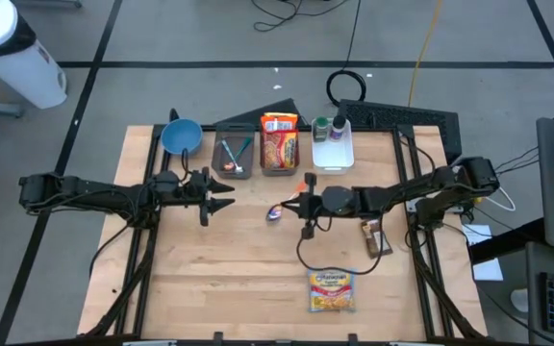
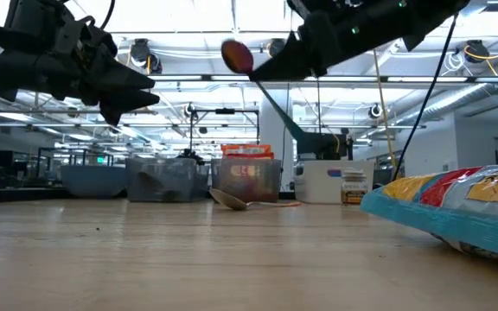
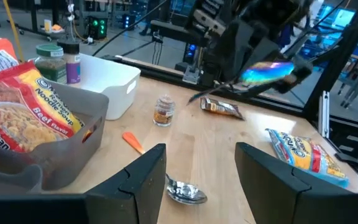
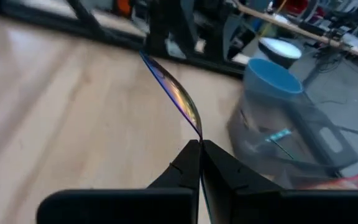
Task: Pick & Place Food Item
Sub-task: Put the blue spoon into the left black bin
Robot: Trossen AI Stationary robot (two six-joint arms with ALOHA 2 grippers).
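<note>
Right end effector [image 1: 287,206] is closed on a shiny spoon, pinching its handle and holding it in the air above the table [image 1: 219,279], near the middle. In the left wrist view the spoon's bowl shows iridescent, sticking out from the right arm. In the low view a reddish round shape sits at that end effector's tip: the spoon's bowl. Left end effector [image 1: 227,185] hovers just left of centre, fingers [image 3: 146,174] partly apart, holding nothing. A spoon [image 3: 186,192] lies on the table just ahead of it, an orange piece [image 3: 132,140] and a small jar [image 3: 163,111] beyond. Along the far edge: blue bowl [image 1: 181,135], clear bin [image 1: 232,156] with utensils, bin with a noodle pack [image 1: 279,140], white bin [image 1: 334,146] with bottles. A snack bar [image 1: 376,236] lies right of centre under the right arm. Another noodle pack [image 1: 332,289] lies near the front edge.
</note>
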